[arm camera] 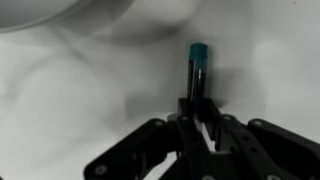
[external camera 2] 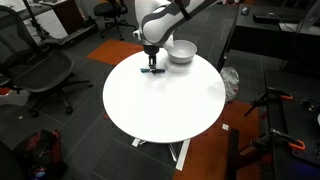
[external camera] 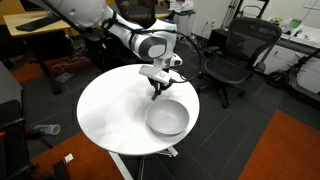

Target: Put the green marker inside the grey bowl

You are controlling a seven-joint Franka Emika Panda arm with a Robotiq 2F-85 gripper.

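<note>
The green marker (arm camera: pixel 197 70) is a thin dark stick with a teal tip; in the wrist view it sticks out from between my fingers over the white table. My gripper (arm camera: pixel 199 112) is shut on its middle. In both exterior views my gripper (external camera: pixel 155 90) (external camera 2: pixel 150 68) is down at the table top, just beside the grey bowl (external camera: pixel 167 118) (external camera 2: pixel 181 52). The bowl is upright and looks empty. A curved piece of its rim (arm camera: pixel 40 18) shows at the top left of the wrist view.
The round white table (external camera: pixel 110 110) (external camera 2: pixel 165 100) stands on a pedestal. Black office chairs (external camera: pixel 235 50) (external camera 2: pixel 40 70) stand around it, with desks behind. The bowl sits near the table's edge.
</note>
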